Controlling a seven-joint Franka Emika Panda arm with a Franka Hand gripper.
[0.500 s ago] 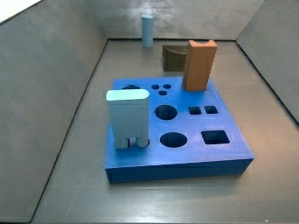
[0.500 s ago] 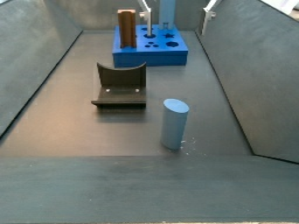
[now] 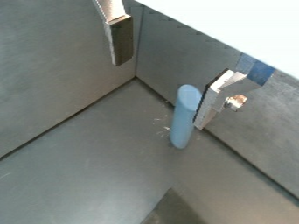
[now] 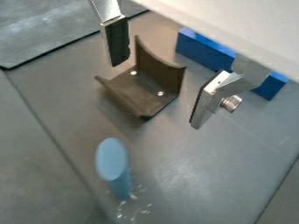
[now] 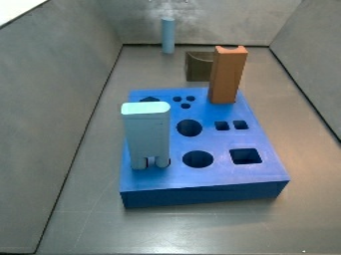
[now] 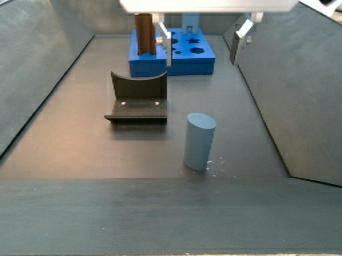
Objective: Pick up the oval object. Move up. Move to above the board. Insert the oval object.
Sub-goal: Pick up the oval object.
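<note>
The oval object point(image 6: 199, 141) is a slim light-blue peg standing upright on the grey floor; it also shows far back in a side view point(image 5: 167, 35) and in both wrist views point(image 3: 184, 115) point(image 4: 112, 162). My gripper point(image 6: 201, 35) hangs high above the floor, open and empty, over the stretch between the board and the peg. In a wrist view my gripper point(image 3: 167, 70) has the peg close beside one finger point(image 3: 216, 98), not between the two. The bright-blue board point(image 5: 246, 171) lies flat with its cut-out holes; it also shows in a side view point(image 6: 174, 62).
A wide pale-blue block point(image 5: 146, 134) and an orange-brown tall block point(image 5: 228, 75) stand in the board. The dark fixture point(image 6: 136, 98) stands on the floor between board and peg, below my gripper point(image 4: 163, 70). Grey walls point(image 5: 67, 90) enclose the floor.
My gripper has moved away from the board toward the peg and now shows larger in the side view. The peg and the blocks have not moved.
</note>
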